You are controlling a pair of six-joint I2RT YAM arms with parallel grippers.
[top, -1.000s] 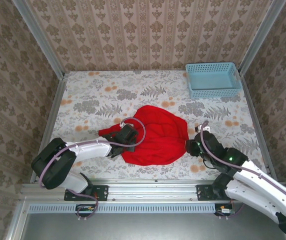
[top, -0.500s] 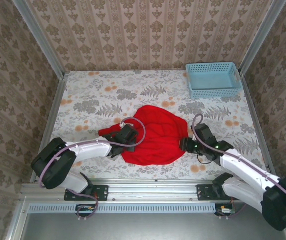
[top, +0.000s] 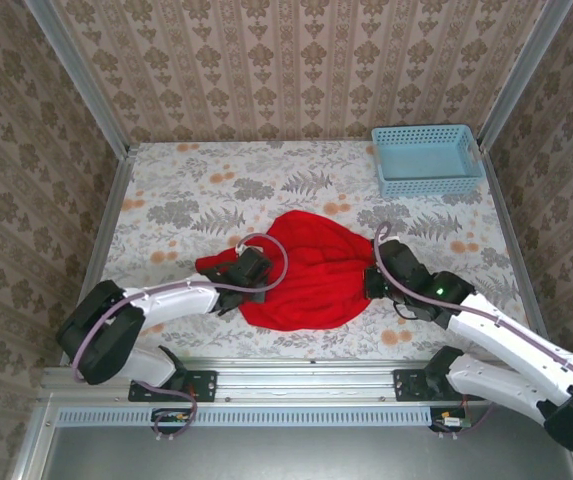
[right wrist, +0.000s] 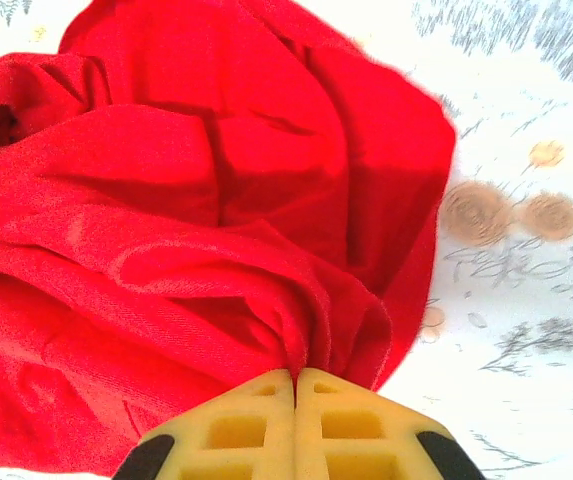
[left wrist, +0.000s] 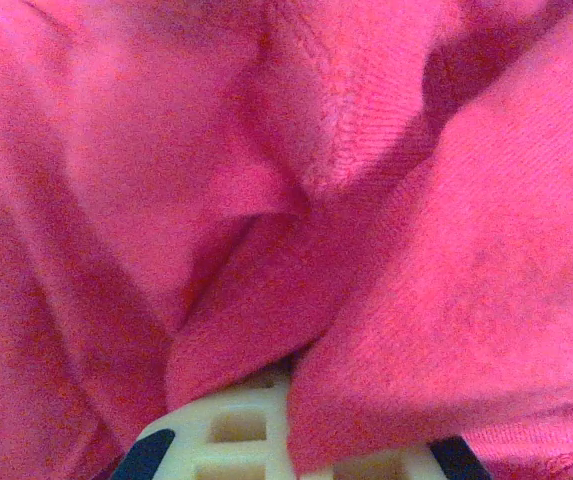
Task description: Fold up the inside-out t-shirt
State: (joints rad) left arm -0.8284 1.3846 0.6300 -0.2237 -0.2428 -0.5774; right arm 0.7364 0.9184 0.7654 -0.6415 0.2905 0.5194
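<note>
Item: red t-shirt [left wrist: 296, 200], soft knit, bunched in deep creases. Left gripper [left wrist: 281, 400] at btm edge; cream lattice fingers [left wrist: 216, 435], jaws closed w/ a cloth fold pinched between, draping over rt finger.

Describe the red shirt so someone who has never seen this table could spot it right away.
Start at the floral-print table and look to its near middle, between the two arms. There lies a bunched t-shirt, pinched by the left hand. It is soft, bright red; its neighbour, the basket, is rigid, light blue.
</note>
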